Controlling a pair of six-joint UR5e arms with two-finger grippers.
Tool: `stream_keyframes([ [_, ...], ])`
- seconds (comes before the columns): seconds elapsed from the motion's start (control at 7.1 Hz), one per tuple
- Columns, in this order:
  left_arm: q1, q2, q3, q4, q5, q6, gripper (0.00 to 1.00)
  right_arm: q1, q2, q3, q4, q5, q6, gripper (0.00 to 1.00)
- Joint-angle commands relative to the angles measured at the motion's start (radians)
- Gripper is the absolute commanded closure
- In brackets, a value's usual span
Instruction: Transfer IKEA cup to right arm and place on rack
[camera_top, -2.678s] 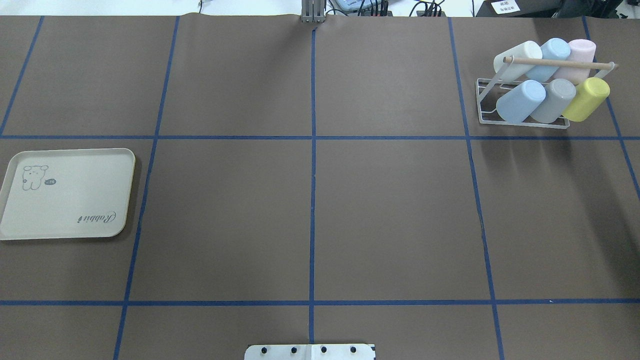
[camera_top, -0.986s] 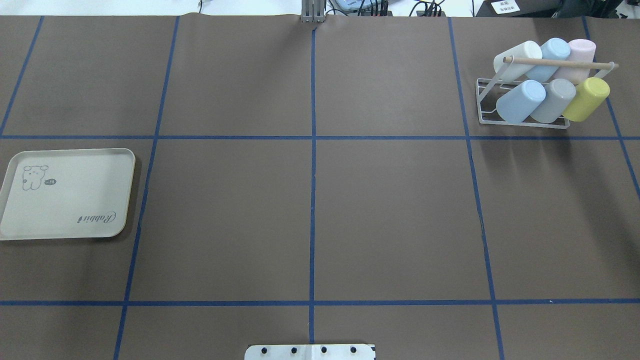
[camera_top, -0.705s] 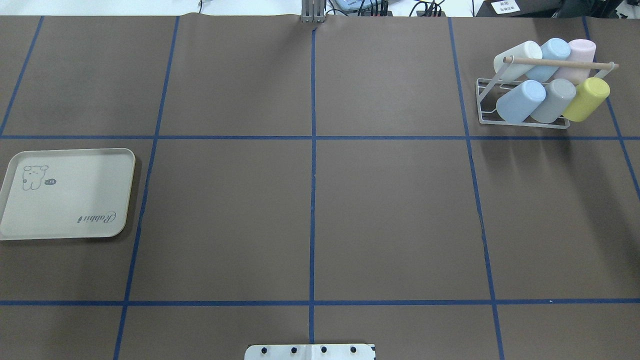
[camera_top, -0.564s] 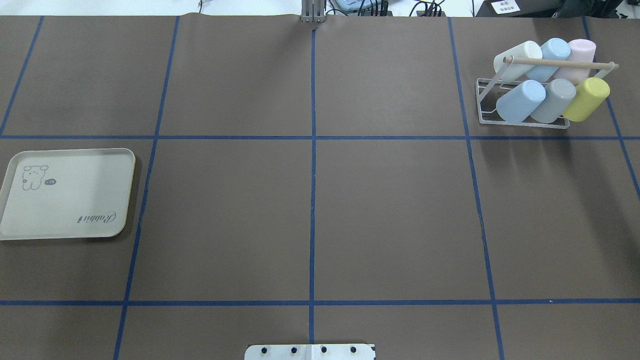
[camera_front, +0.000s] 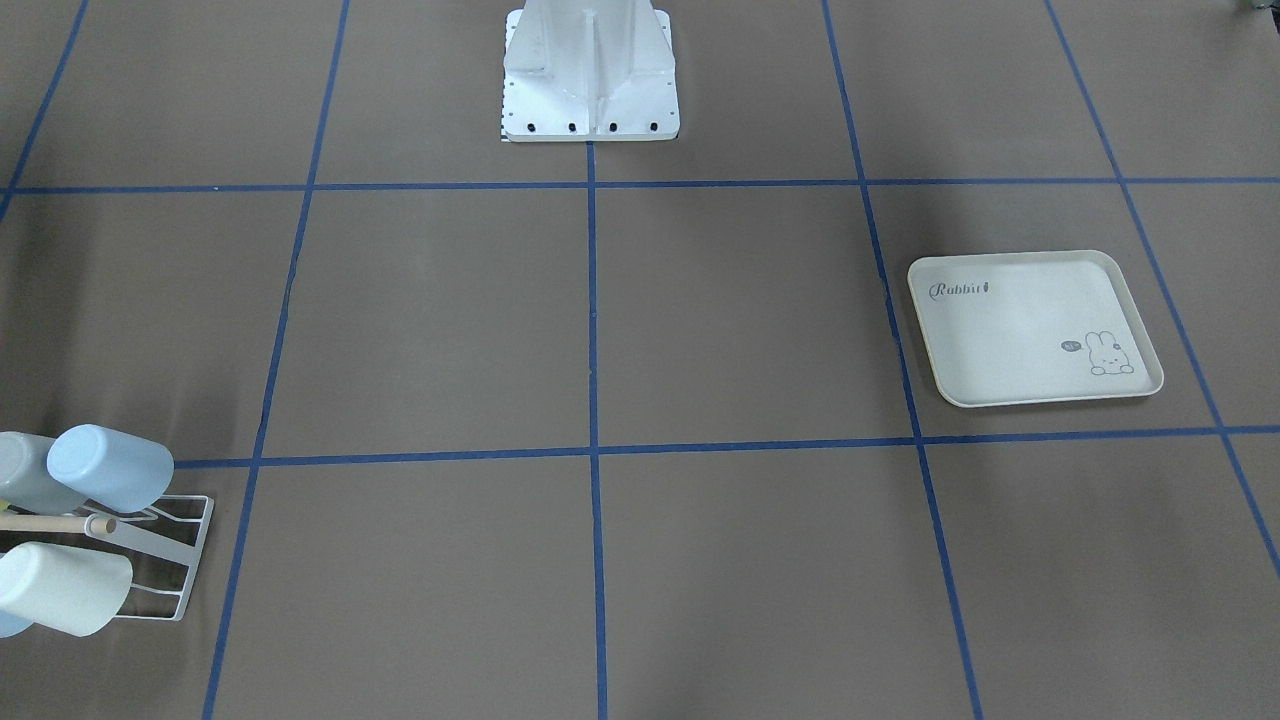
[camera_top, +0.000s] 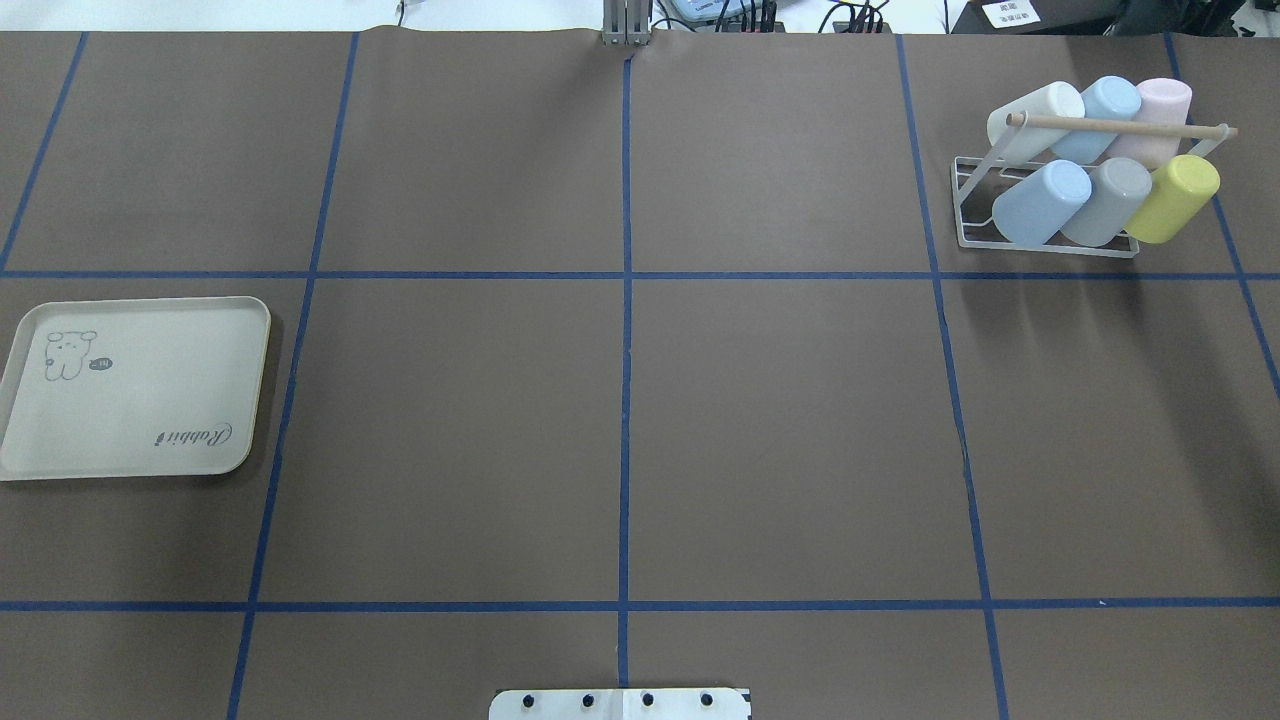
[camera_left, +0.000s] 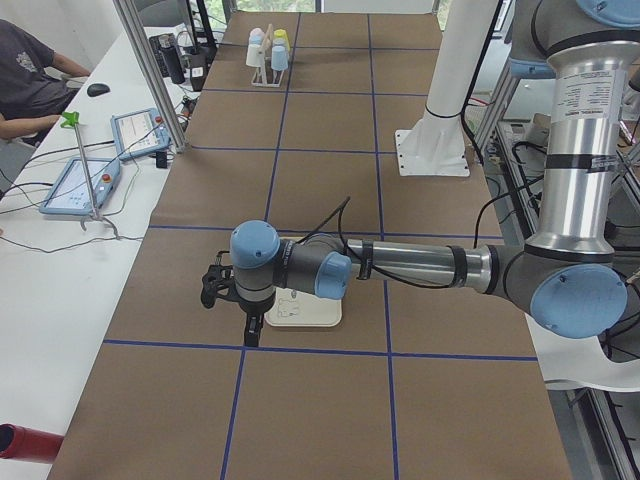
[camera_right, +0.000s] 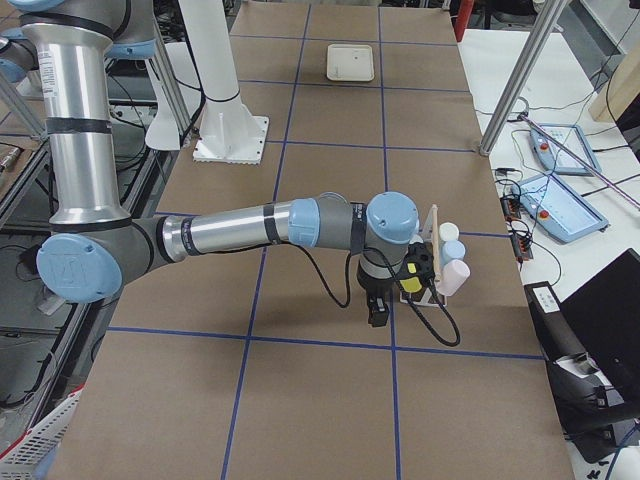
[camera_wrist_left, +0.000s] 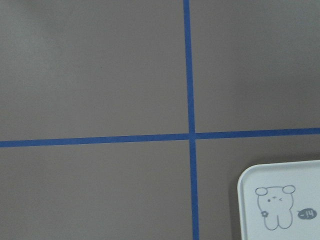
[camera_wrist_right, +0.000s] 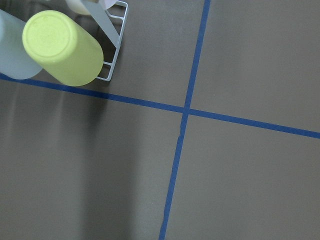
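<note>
— Six cups logged, all on the rack (camera_top: 977, 190): cream cup (camera_top: 1035, 120), pale blue cup (camera_top: 1100, 108) and pink cup (camera_top: 1158, 112) in the far row; blue cup (camera_top: 1045, 200), grey cup (camera_top: 1110, 200) and yellow-green cup (camera_top: 1175, 198) in the near row. We see each one tipped aslant, closed bottom upward.

— Agreed. We note smooth matte cylinders with rounded bottoms. The rack is thin white wire, with a pale wooden rod (camera_top: 1120, 127) across its top, over the far row.

— Edges: we place the rack in the far right cell of the table (camera_top: 780, 430), close to the far edge. In the overhead view the rod crosses above a line of blue tape (camera_top: 625, 400). The yellow-green cup juts out past the rack's right end.

— The cream tray (camera_top: 150, 400), flat, round-cornered, rabbit-printed, lies far over on the left side, well apart from the rack. Between them we have wide brown paper, ruled into cells by the tape.

— Grippers: we find the left gripper (camera_left: 250, 335) only in the left side view, hanging point-down near the tray. The right gripper (camera_right: 377, 318) shows only in the right side view, just beside the yellow-green cup.

— Released or clenched: we cannot tell for either.
</note>
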Motion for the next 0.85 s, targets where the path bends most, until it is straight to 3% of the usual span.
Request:
stream_keyframes([
  [0.0, 0.005, 0.032, -0.028, 0.017, 0.007, -0.006, 0.00, 0.004, 0.000, 0.002, -0.002, 0.006, 0.000, 0.00],
  [0.7, 0.001, 0.066, -0.054, 0.017, 0.007, 0.008, 0.00, 0.011, -0.022, -0.033, 0.004, 0.008, 0.003, 0.00],
])
